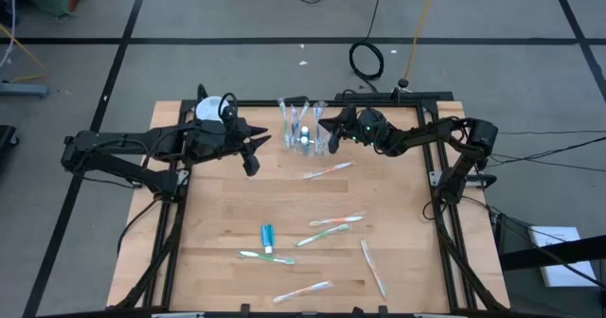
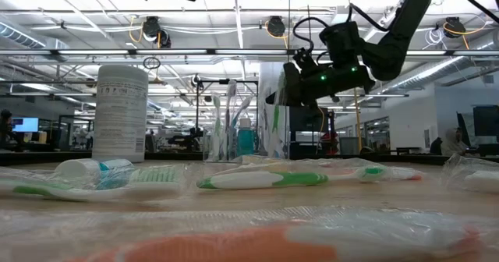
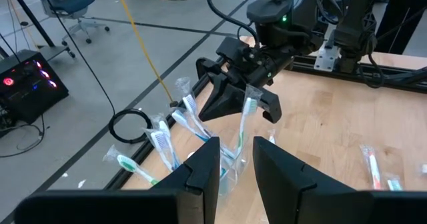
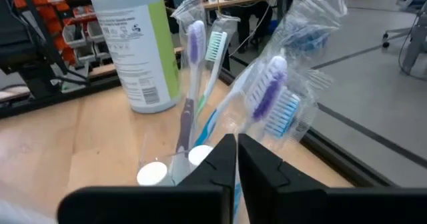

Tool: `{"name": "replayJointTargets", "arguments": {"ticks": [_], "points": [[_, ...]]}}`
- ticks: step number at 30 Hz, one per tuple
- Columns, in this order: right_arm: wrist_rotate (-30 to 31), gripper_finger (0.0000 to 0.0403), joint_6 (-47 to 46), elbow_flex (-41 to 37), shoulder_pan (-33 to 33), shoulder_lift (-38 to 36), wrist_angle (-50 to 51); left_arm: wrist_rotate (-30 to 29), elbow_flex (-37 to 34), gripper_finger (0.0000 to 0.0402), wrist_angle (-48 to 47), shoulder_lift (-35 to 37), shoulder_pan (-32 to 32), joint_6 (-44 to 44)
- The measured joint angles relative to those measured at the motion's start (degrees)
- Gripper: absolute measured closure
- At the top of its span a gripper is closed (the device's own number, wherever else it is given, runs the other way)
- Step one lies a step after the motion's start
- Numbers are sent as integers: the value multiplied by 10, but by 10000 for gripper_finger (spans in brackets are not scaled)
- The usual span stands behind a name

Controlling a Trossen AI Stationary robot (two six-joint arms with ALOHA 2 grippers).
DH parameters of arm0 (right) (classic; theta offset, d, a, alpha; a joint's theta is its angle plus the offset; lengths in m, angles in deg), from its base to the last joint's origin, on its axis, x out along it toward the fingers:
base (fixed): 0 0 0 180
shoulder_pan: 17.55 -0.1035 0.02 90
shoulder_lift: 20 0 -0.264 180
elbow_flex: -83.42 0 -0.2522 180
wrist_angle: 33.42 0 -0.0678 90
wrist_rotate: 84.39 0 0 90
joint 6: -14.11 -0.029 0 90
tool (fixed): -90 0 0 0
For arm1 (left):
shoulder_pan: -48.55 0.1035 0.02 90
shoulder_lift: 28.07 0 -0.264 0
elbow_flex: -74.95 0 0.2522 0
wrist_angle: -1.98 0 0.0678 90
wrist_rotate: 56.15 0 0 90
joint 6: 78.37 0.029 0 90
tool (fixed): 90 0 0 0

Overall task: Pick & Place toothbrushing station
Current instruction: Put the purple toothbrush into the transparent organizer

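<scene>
The clear cup stands at the table's far middle with several wrapped toothbrushes upright in it; it also shows in the left wrist view. My right gripper is just right of the cup, above its rim, shut on a white toothbrush that stands in the cup. My left gripper hovers open and empty to the cup's left. Several toothbrushes and a blue toothpaste tube lie flat on the table. My right gripper pinches the white toothbrush's handle between its two fingers, coming level from the table's right. My own fingers hide the exact spot. The brush stands nearly upright, head up, its lower end in the cup.
A white-blue cylindrical container stands at the far left, behind my left gripper. More toothbrushes lie near the front edge. Black frame rails run along the table's sides.
</scene>
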Motion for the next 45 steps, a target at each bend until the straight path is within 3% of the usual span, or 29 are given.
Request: {"name": "replayJointTargets", "arguments": {"ticks": [16,23,33,38,45], "points": [[-2,402,19,0,-5,0,8,1,0,309,-5,0,0,0],[-5,402,19,0,-6,0,106,4,0,309,-5,0,0,0],[-22,403,27,0,-14,0,111,4,0,309,-5,0,0,0],[-46,403,36,1,-13,-1,162,4,0,309,-5,0,0,0],[-18,401,34,-1,-13,-1,103,5,0,309,-7,0,0,0]]}}
